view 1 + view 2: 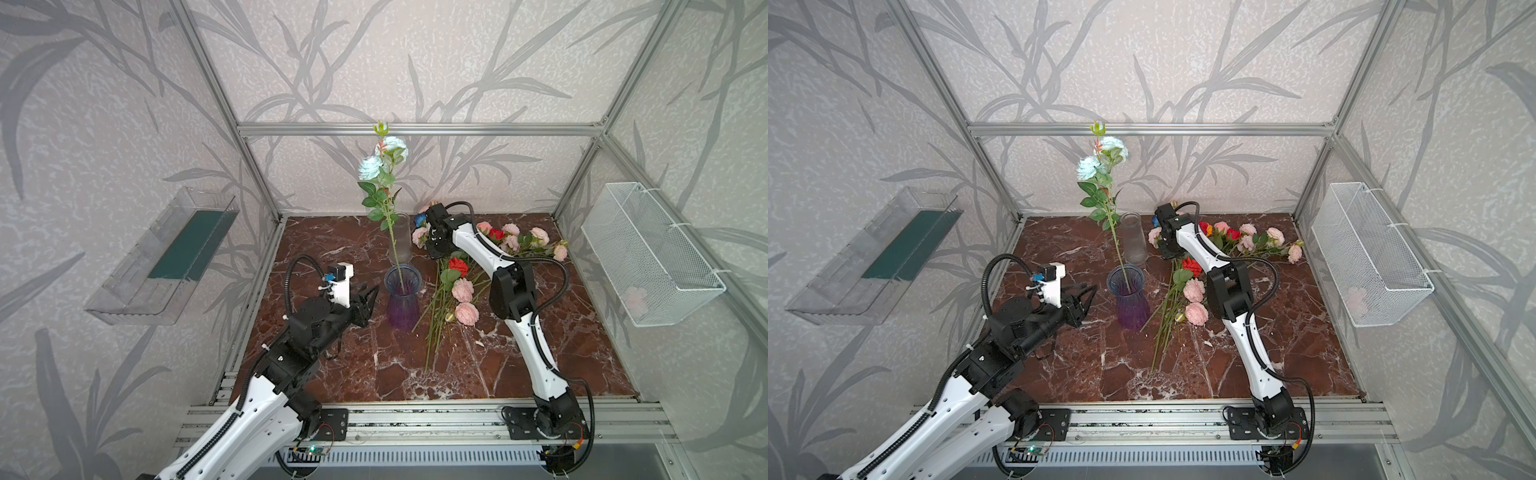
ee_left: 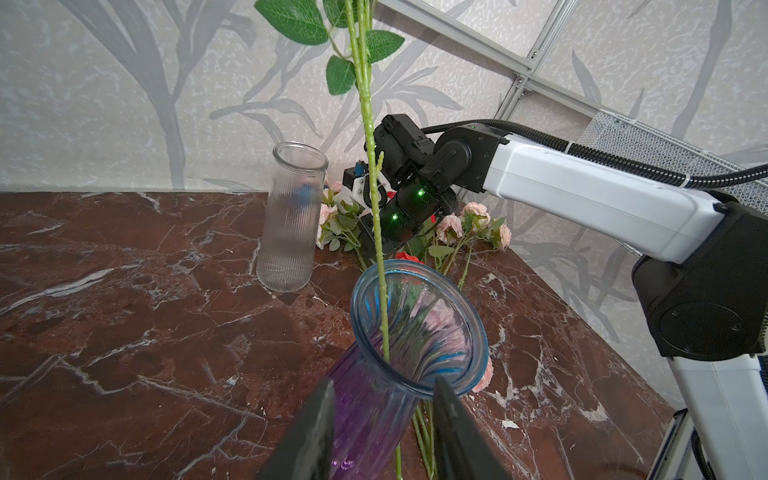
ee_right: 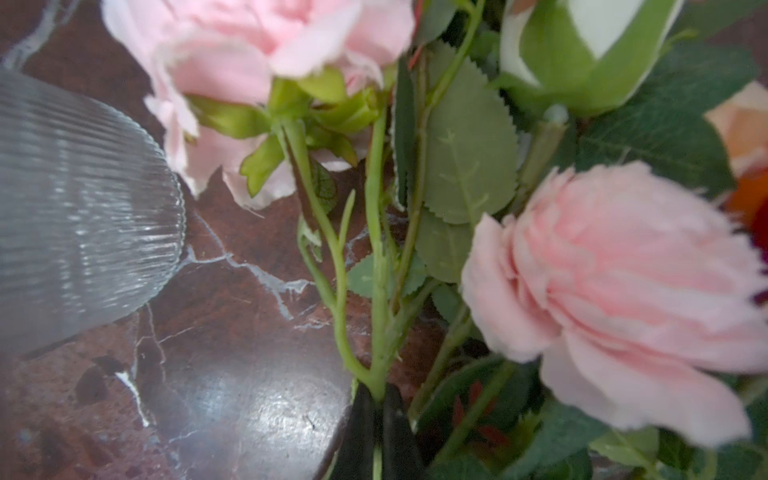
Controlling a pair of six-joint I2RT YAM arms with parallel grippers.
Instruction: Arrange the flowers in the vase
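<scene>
Right wrist view: pink flowers (image 3: 623, 299) blurred and edge-cropped; clear ribbed vase (image 3: 83, 216) cut off.

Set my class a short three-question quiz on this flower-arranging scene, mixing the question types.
1. True or false: the pale teal flower stands in the purple vase.
2. The right end effector is shut on: A) a pink flower's stem, B) a vase rim, C) nothing.
3. How many vases stand on the marble table?
Key: 1 true; 2 A; 3 two, the purple vase and the clear ribbed vase.
</scene>
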